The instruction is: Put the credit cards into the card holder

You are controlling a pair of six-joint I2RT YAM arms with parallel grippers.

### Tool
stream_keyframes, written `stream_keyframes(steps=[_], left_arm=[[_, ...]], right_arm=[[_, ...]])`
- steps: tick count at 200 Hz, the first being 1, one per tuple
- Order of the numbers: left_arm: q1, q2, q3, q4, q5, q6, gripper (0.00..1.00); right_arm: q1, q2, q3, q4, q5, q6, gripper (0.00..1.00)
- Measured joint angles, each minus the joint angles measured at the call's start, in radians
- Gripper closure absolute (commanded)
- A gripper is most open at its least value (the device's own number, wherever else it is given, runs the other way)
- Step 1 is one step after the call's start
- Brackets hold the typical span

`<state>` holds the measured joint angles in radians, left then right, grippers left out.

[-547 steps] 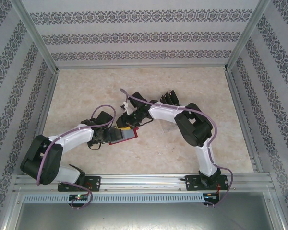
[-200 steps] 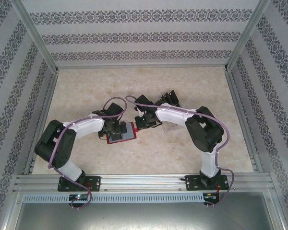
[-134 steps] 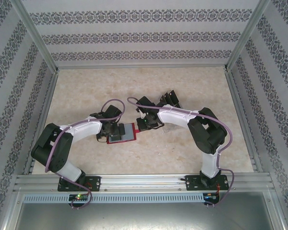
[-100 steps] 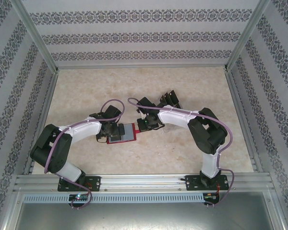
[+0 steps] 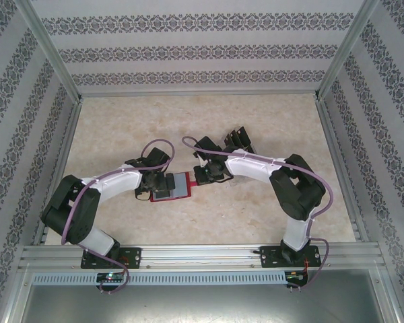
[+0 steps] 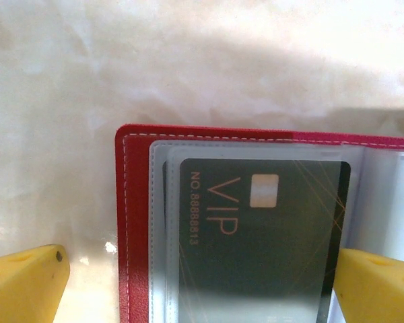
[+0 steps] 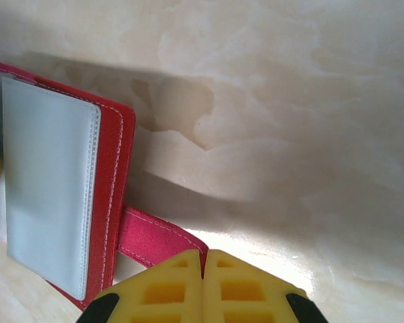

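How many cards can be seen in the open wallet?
1: a black VIP card at the wallet's clear sleeves, between the open left jaws. Others may be hidden beneath.

1. Card (image 6: 269,256), left wrist view: "VIP" in large gold letters, printed sideways in the frame.
2. Same card, line beside "VIP": "NO. 88888813" in small gold print; the last digits are uncertain.

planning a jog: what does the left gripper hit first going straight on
Probably the black VIP card in the open card holder, lying between the left gripper's open fingers; depth is unclear.
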<state>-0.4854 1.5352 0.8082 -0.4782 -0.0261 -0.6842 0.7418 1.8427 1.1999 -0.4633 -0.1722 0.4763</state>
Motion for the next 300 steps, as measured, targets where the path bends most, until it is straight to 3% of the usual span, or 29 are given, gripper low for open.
stream_keyframes(steps=[103, 300], left_arm=[[0.0, -0.059, 0.001, 0.001, 0.027, 0.016, 0.0], [-0.019, 0.018, -0.01, 0.057, 0.018, 0.026, 0.0]], right_arm=[[0.0, -0.002, -0.021, 0.008, 0.0, 0.019, 1.0], [-0.025, -0.002, -0.029, 0.007, 0.003, 0.016, 1.0]])
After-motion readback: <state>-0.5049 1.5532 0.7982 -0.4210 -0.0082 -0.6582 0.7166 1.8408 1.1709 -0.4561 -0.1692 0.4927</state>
